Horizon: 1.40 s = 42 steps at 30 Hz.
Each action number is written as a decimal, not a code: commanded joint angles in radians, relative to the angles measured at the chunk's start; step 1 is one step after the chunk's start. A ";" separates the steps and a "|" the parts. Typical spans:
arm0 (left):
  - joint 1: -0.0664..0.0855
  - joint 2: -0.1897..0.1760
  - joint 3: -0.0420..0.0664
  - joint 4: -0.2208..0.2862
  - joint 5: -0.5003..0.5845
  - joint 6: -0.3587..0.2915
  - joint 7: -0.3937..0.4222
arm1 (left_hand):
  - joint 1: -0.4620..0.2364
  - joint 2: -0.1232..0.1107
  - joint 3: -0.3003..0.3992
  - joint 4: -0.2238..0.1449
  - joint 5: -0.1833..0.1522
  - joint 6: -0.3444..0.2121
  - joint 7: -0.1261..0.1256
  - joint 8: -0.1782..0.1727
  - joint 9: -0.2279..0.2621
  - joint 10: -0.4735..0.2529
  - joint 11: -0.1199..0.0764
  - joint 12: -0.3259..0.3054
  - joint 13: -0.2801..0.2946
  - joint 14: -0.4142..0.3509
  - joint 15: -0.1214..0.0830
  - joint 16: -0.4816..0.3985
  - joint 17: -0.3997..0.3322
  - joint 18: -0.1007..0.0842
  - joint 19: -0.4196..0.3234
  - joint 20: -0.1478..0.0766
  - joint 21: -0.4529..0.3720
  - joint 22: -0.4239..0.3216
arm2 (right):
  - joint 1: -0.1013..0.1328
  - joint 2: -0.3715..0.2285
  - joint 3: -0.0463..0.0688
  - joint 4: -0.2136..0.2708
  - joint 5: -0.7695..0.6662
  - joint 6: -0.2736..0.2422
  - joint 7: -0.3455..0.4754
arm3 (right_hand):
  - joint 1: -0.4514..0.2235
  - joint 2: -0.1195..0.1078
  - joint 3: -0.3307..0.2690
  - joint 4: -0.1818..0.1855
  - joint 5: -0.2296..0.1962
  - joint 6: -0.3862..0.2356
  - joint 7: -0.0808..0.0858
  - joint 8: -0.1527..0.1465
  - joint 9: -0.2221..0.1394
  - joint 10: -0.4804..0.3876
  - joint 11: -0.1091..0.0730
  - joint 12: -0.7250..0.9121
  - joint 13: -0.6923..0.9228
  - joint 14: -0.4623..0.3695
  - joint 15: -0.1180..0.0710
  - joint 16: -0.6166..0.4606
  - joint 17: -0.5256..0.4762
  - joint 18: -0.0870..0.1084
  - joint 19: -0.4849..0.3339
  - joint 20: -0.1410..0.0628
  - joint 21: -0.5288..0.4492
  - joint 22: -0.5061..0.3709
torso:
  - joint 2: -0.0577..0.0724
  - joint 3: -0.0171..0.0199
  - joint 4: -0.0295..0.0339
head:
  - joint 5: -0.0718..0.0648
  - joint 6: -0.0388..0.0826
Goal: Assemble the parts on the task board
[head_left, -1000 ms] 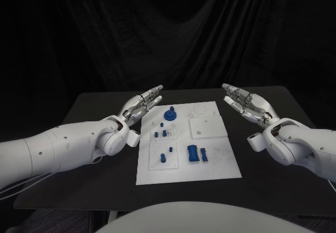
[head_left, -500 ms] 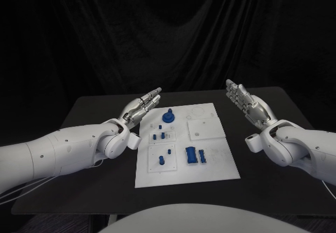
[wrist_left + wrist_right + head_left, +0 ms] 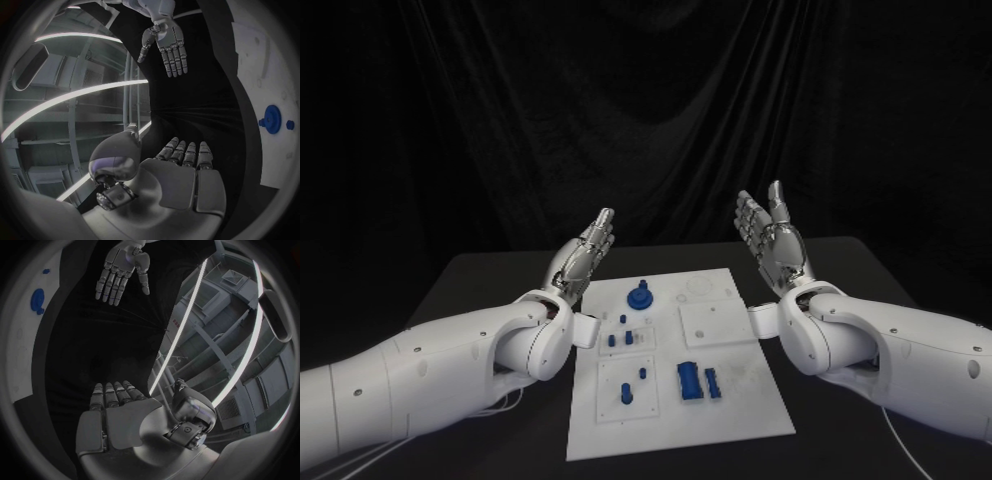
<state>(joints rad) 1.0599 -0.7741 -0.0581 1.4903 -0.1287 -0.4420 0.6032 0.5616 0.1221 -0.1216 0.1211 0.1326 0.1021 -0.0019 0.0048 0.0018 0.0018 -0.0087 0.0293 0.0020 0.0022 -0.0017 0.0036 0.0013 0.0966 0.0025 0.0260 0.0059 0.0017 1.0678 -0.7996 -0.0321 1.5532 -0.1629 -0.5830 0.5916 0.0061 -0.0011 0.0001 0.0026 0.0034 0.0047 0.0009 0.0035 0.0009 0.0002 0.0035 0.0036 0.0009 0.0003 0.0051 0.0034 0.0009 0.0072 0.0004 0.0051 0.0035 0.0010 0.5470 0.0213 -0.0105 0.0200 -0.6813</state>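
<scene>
The white task board (image 3: 753,412) lies flat in the middle of the black table. On it stand a round blue part (image 3: 640,296), small blue pegs (image 3: 629,340) and a larger blue block (image 3: 691,380). My left hand (image 3: 584,256) is raised above the board's far left corner, fingers straight and upward, holding nothing. My right hand (image 3: 769,236) is raised above the far right corner, palm toward the left hand, also holding nothing. In the left wrist view my own hand (image 3: 182,170) is flat, with the right hand (image 3: 166,43) opposite and the round blue part (image 3: 271,119) on the board (image 3: 275,65).
The black table (image 3: 480,285) extends on both sides of the board. A black curtain hangs behind it. In the right wrist view my right hand (image 3: 119,412) faces the left hand (image 3: 122,267), with the round blue part (image 3: 37,301) off to the side.
Both hands have lifted higher over the table, and their fingers now point more steeply upward. The right hand has come in closer to the board. The head view has shifted too.
</scene>
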 commanded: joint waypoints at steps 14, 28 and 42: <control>-0.010 -0.006 0.058 0.080 0.129 -0.328 -0.083 | -0.339 -0.122 0.122 -0.121 -0.133 -0.102 0.002 -0.005 -0.002 -0.002 0.009 -0.029 -0.002 -0.002 0.002 -0.004 -0.001 -0.097 -0.002 -0.026 -0.006 -0.002 | -0.018 0.020 0.032 0.017 0.163 -0.187 -0.072 | -0.006 0.001 0.000 -0.003 -0.003 -0.005 -0.001 -0.004 -0.001 0.000 -0.003 -0.004 -0.001 0.000 -0.005 -0.003 -0.001 -0.007 0.000 -0.005 -0.004 -0.001 | -0.003 -0.0213 0.0105 | -0.020 0.081; -0.010 -0.006 0.058 0.080 0.129 -0.328 -0.083 | -0.436 -0.122 0.122 -0.121 -0.133 -0.102 0.002 -0.005 -0.002 -0.002 0.009 -0.029 -0.002 -0.002 0.002 -0.004 -0.001 -0.097 -0.002 -0.026 -0.006 -0.002 | -0.018 0.020 0.032 0.017 0.163 -0.187 -0.072 | -0.006 0.001 0.000 -0.003 -0.003 -0.005 -0.001 -0.004 -0.001 0.000 -0.003 -0.004 -0.001 0.000 -0.005 -0.003 -0.001 -0.007 0.000 -0.005 -0.004 -0.001 | -0.003 -0.0213 0.0105 | -0.020 0.081; -0.010 -0.006 0.058 0.080 0.129 -0.328 -0.083 | -0.562 -0.122 0.122 -0.121 -0.133 -0.102 0.002 -0.005 -0.002 -0.002 0.009 -0.029 -0.002 -0.002 0.002 -0.004 -0.001 -0.097 -0.002 -0.026 -0.006 -0.002 | -0.018 0.020 0.032 0.017 0.163 -0.187 -0.072 | -0.006 0.001 0.000 -0.003 -0.003 -0.005 -0.001 -0.004 -0.001 0.000 -0.003 -0.004 -0.001 0.000 -0.005 -0.003 -0.001 -0.007 0.000 -0.005 -0.004 -0.001 | -0.003 -0.0213 0.0105 | -0.020 0.081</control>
<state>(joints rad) 1.0511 -0.7808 -0.0015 1.5674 -0.0022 -0.7615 0.5103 0.0061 -0.0005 -0.0021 0.0014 0.0062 0.0072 0.0000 0.0049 0.0016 -0.0017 -0.0052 0.0034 0.0017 0.0022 -0.0016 0.0036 0.0009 0.0055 -0.0011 0.0054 0.0060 0.0017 1.0521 -0.7795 -0.0011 1.5676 0.0023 -0.7578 0.5291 0.0064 -0.0011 0.0001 0.0026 0.0036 0.0049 0.0011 0.0036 0.0015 0.0001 0.0035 0.0039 0.0012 0.0004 0.0054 0.0035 0.0013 0.0076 0.0004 0.0053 0.0036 0.0015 0.5442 0.0000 0.0000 -0.0002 -0.5999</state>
